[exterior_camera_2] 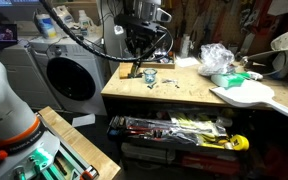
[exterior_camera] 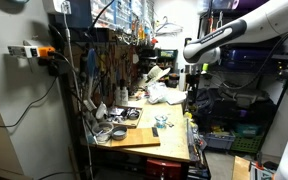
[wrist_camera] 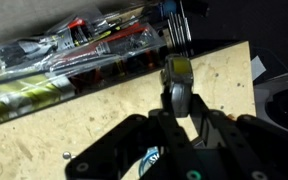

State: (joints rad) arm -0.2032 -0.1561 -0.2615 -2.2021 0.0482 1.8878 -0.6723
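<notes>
In the wrist view my gripper [wrist_camera: 176, 112] has its black fingers drawn together on a small grey object with a yellow end [wrist_camera: 176, 82], held well above the wooden bench top [wrist_camera: 54, 125]. In both exterior views the gripper [exterior_camera_2: 141, 62] [exterior_camera: 191, 68] hangs over the bench, near its front corner. Small loose items [exterior_camera_2: 150, 76] lie on the bench right under it. A glass cup with blue print shows beneath the finger links.
An open drawer full of tools [exterior_camera_2: 174, 130] [wrist_camera: 84, 50] juts out below the bench edge. A crumpled plastic bag [exterior_camera_2: 216, 58] and a white dustpan [exterior_camera_2: 249, 96] lie further along the bench. A washing machine [exterior_camera_2: 72, 75] stands beside it. A pegboard with tools [exterior_camera: 109, 65] rises behind.
</notes>
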